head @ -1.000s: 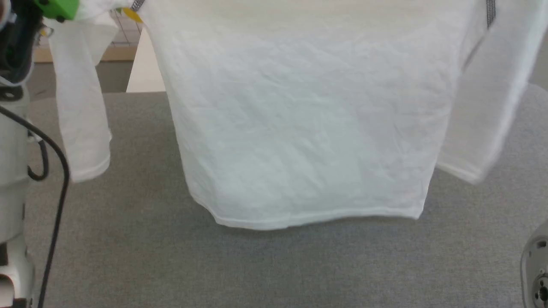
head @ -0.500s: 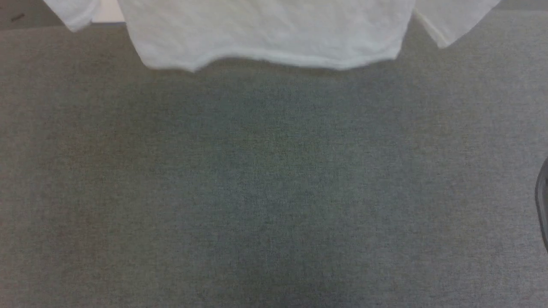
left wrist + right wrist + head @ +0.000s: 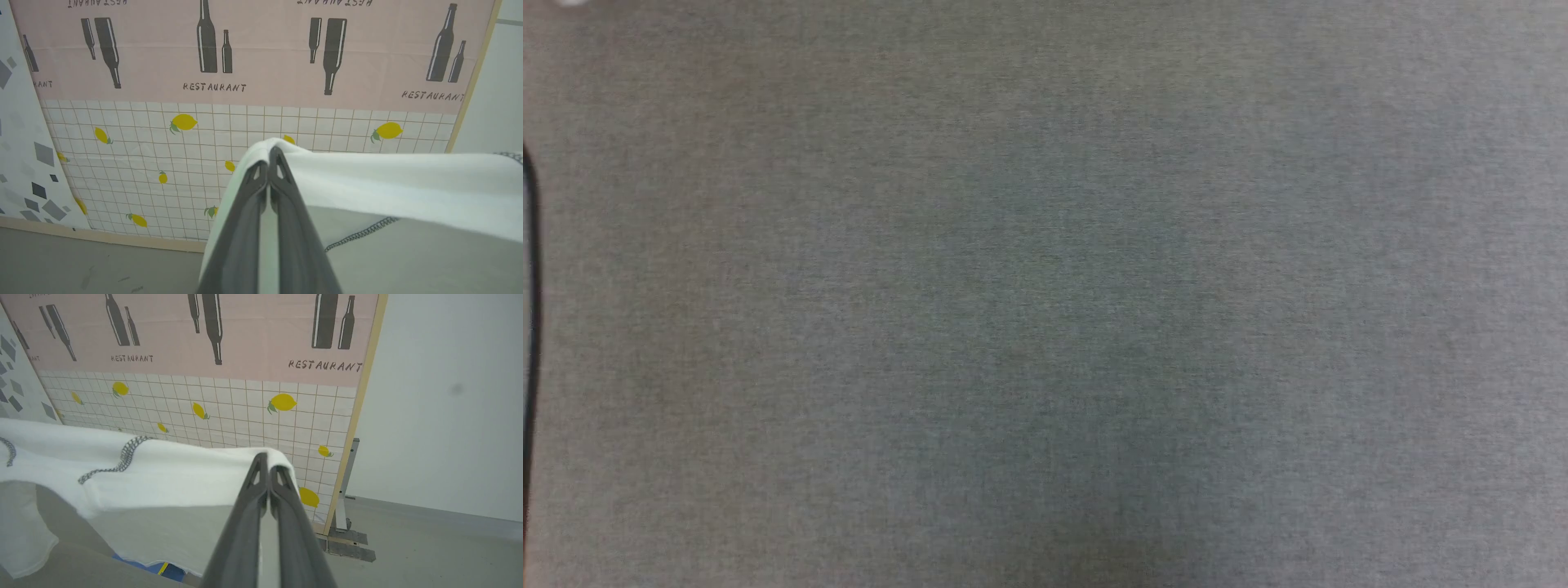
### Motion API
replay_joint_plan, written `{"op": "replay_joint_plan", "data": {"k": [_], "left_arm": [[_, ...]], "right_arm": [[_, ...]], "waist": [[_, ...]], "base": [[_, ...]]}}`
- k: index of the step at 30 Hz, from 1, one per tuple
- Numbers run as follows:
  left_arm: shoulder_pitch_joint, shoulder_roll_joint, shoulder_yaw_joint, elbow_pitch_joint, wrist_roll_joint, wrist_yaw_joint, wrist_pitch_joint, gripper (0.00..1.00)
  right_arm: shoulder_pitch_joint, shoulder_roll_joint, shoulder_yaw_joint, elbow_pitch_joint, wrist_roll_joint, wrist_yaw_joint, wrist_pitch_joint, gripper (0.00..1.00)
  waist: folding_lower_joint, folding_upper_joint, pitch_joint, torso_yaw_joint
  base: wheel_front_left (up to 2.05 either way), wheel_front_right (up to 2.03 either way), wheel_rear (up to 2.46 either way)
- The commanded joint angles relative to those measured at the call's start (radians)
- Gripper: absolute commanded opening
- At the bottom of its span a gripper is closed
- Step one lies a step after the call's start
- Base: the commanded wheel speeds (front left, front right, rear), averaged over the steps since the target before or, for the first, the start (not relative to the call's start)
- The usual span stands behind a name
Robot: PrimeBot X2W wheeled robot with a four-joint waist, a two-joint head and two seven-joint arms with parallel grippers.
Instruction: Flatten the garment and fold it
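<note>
The white T-shirt [image 3: 400, 183] with dark contrast stitching hangs in the air, stretched between my two grippers. In the left wrist view my left gripper [image 3: 269, 153] is shut on a fold of the T-shirt near one shoulder, the cloth running off to the right. In the right wrist view my right gripper [image 3: 267, 459] is shut on the T-shirt [image 3: 171, 477] at the other shoulder, the cloth spreading left and a sleeve drooping at the lower left. The head view looks down on the bare grey table cloth [image 3: 1045, 294].
A wall panel with a lemon-and-grid pattern and pink "RESTAURANT" bottle print [image 3: 245, 81] stands behind the table. A plain white wall [image 3: 449, 396] and grey floor lie to the right. A black cable [image 3: 531, 286] runs along the head view's left edge.
The T-shirt has slid up and out of the head view's top edge, leaving the grey table surface; the left arm seen earlier has also shifted out, the cable only to the left edge.
</note>
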Motion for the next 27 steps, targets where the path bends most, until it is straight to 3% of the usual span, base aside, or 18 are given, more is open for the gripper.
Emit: {"op": "replay_joint_plan", "data": {"k": [1, 7, 12, 20, 27], "left_arm": [[0.045, -0.001, 0.004, 0.005, -0.011, -0.009, -0.021, 0.0], [0.245, -0.028, 0.034, -0.026, -0.058, -0.009, -0.108, 0.0], [0.54, -0.045, 0.081, -0.112, -0.11, 0.021, -0.162, 0.0], [1.054, -0.12, 0.139, -0.26, -0.203, 0.096, -0.17, 0.0], [1.363, -0.185, 0.133, -0.299, -0.229, 0.17, -0.143, 0.0]], "right_arm": [[0.044, -0.019, 0.008, -0.001, 0.025, -0.002, -0.006, 0.0], [0.269, -0.06, 0.03, -0.081, 0.144, -0.002, -0.019, 0.0], [0.589, -0.058, 0.021, -0.213, 0.261, -0.002, -0.009, 0.0], [1.111, 0.007, -0.098, -0.431, 0.293, -0.002, -0.031, 0.0], [1.426, 0.103, -0.196, -0.483, 0.275, -0.002, -0.073, 0.0]], "waist": [[-0.0003, 0.0, -0.002, 0.017], [-0.0003, 0.0, -0.069, 0.03], [-0.0003, 0.0, -0.159, 0.04], [-0.0003, 0.0, -0.296, 0.061], [-0.0003, 0.0, -0.383, 0.073]], "base": [[0.0, 0.0, 0.0], [0.0, 0.0, 0.0], [0.0, 0.0, 0.0], [0.0, 0.0, 0.0], [0.0, 0.0, 0.0]]}}
